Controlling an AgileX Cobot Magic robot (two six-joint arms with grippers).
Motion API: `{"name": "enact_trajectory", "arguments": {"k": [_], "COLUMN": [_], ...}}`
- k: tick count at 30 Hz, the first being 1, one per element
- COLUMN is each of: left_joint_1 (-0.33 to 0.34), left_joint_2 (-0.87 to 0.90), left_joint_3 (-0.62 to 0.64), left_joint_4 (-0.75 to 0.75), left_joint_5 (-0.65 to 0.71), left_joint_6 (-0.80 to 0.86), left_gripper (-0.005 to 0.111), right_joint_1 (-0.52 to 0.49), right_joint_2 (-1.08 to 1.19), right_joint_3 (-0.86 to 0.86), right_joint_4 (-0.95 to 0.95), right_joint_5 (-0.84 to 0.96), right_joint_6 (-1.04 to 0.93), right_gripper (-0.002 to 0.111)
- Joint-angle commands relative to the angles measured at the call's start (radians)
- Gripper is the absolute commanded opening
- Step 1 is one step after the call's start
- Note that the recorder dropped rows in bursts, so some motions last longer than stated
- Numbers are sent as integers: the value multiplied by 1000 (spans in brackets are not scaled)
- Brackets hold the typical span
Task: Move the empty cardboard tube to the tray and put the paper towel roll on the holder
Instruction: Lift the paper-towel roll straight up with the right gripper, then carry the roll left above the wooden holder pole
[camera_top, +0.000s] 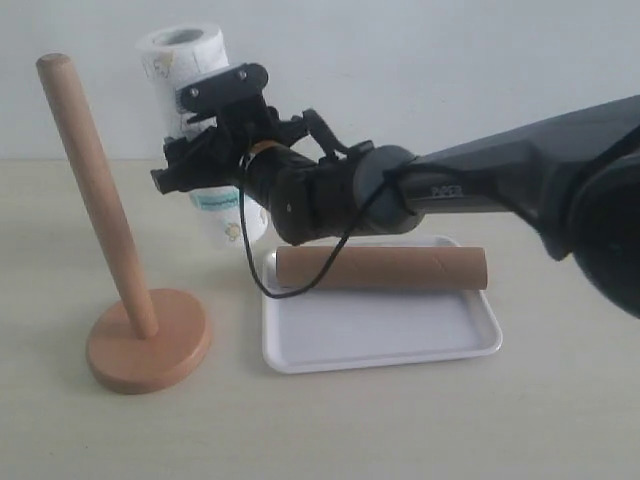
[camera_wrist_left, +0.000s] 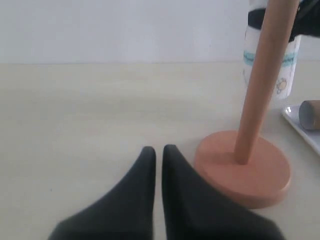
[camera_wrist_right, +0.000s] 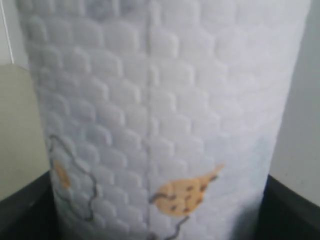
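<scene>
The paper towel roll (camera_top: 185, 60) stands upright behind the tray's left end, white with small yellow figures and a teal band. My right gripper (camera_top: 205, 165) reaches across from the right and is shut on its middle. In the right wrist view the roll (camera_wrist_right: 160, 115) fills the frame, with a dark finger (camera_wrist_right: 292, 210) against each side. The empty cardboard tube (camera_top: 380, 268) lies along the far side of the white tray (camera_top: 380, 340). The wooden holder (camera_top: 148, 345) stands at the left with its pole bare. My left gripper (camera_wrist_left: 159, 150) is shut and empty, well above the table just beside the holder's base (camera_wrist_left: 245, 170).
The right arm (camera_top: 480, 185) stretches over the tray and tube from the right. In the left wrist view the roll (camera_wrist_left: 284, 75) shows behind the pole, and the tube's end (camera_wrist_left: 310, 115) lies on the tray's corner (camera_wrist_left: 300, 125). A pale wall stands behind the table.
</scene>
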Motion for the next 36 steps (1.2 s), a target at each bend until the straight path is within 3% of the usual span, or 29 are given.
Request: {"name": "enact_trajectory", "arguments": {"k": [1, 17, 24, 36], "left_joint_1": [3, 3, 3, 3], "left_joint_2": [-4, -4, -4, -4], "left_joint_3": [4, 4, 4, 4], "left_joint_4": [0, 0, 0, 0], "left_joint_5": [-1, -1, -1, -1], "left_joint_6": [6, 6, 6, 6], "left_gripper": [4, 4, 4, 4], "right_joint_1": [-3, 2, 30, 109], "right_joint_2": [-82, -312, -435, -558], "right_joint_3": [-5, 12, 114, 126], "right_joint_4": [4, 4, 4, -47], "right_joint_5": [-1, 200, 138, 59], "right_joint_6": [-14, -17, -36, 29], "right_gripper": [0, 0, 0, 0]}}
